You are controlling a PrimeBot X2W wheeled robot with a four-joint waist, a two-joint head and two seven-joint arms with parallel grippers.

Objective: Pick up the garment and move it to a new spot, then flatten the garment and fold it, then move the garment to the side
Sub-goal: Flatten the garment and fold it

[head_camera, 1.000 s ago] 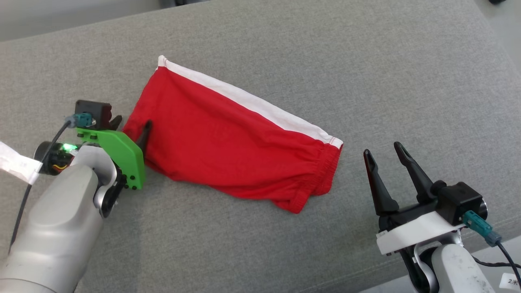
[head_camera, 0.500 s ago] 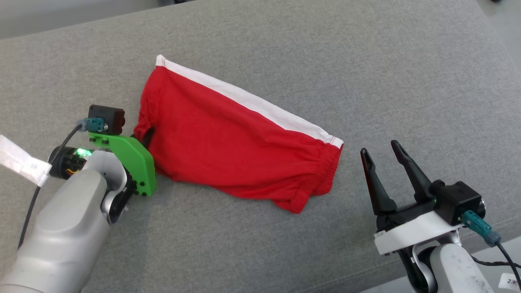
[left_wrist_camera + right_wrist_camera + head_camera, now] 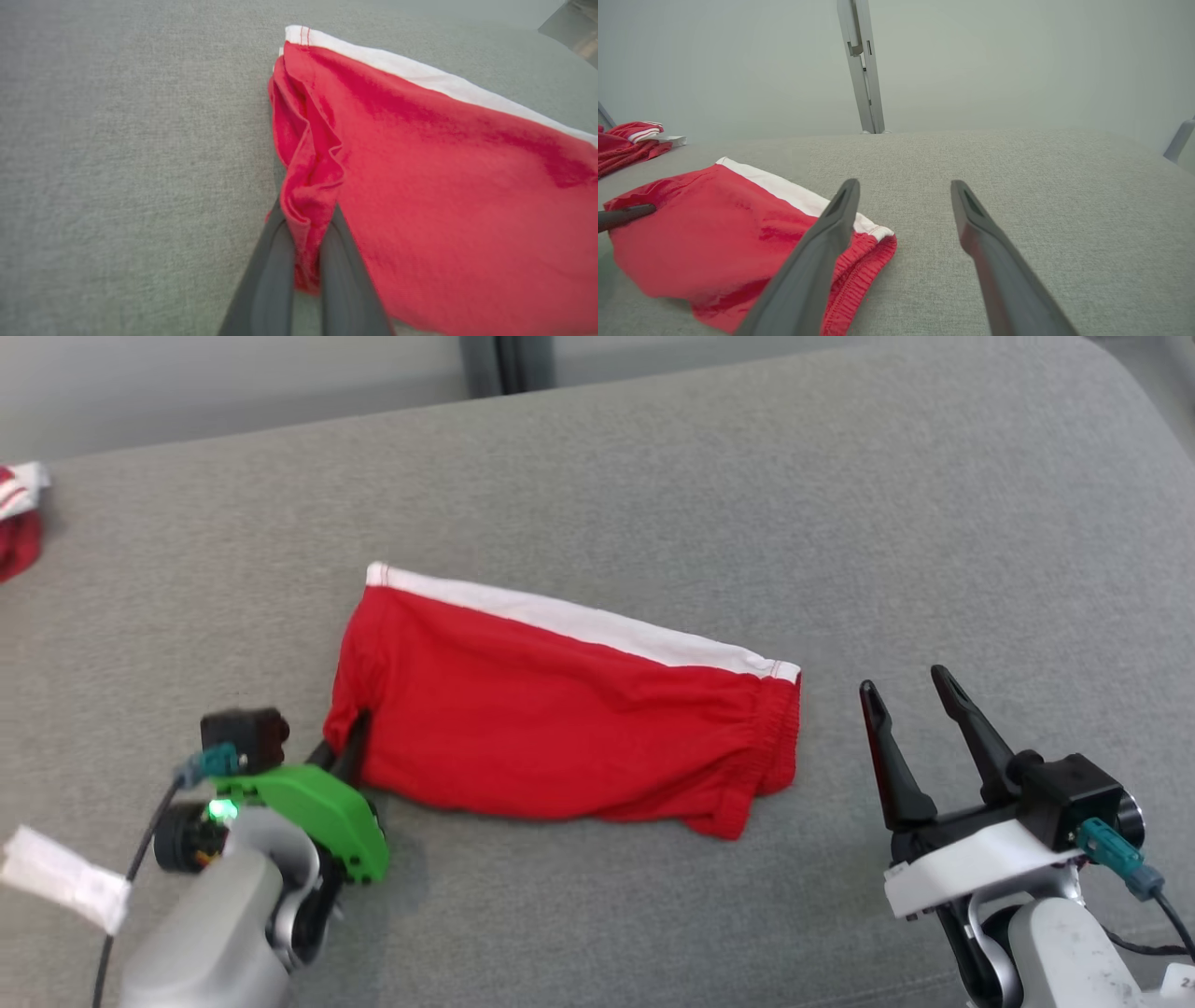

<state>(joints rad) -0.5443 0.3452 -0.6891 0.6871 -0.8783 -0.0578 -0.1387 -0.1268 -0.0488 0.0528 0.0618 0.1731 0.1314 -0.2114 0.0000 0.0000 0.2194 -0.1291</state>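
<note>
The garment [image 3: 560, 719] is a pair of red shorts with a white side stripe, lying folded on the grey cushion [image 3: 653, 504]. My left gripper [image 3: 347, 751] is shut on the garment's left edge, where the cloth bunches up between the fingers [image 3: 275, 275]. The pinched red fold [image 3: 306, 205] rises a little off the cushion. My right gripper [image 3: 906, 705] stands open just right of the elastic waistband [image 3: 780, 737], not touching it. From the right wrist, the garment [image 3: 714, 233] lies left of my open fingers [image 3: 831, 233].
Another red and white cloth [image 3: 19, 523] lies at the cushion's far left edge, also seen as a crumpled heap [image 3: 630, 140]. A grey metal post [image 3: 864, 65] stands behind the cushion. Bare cushion stretches to the right and behind the garment.
My left gripper closed on the garment's left edge and has drawn it nearer. The garment's left end has swung round, so it lies more level. The head camera has tilted, showing more of the far edge.
</note>
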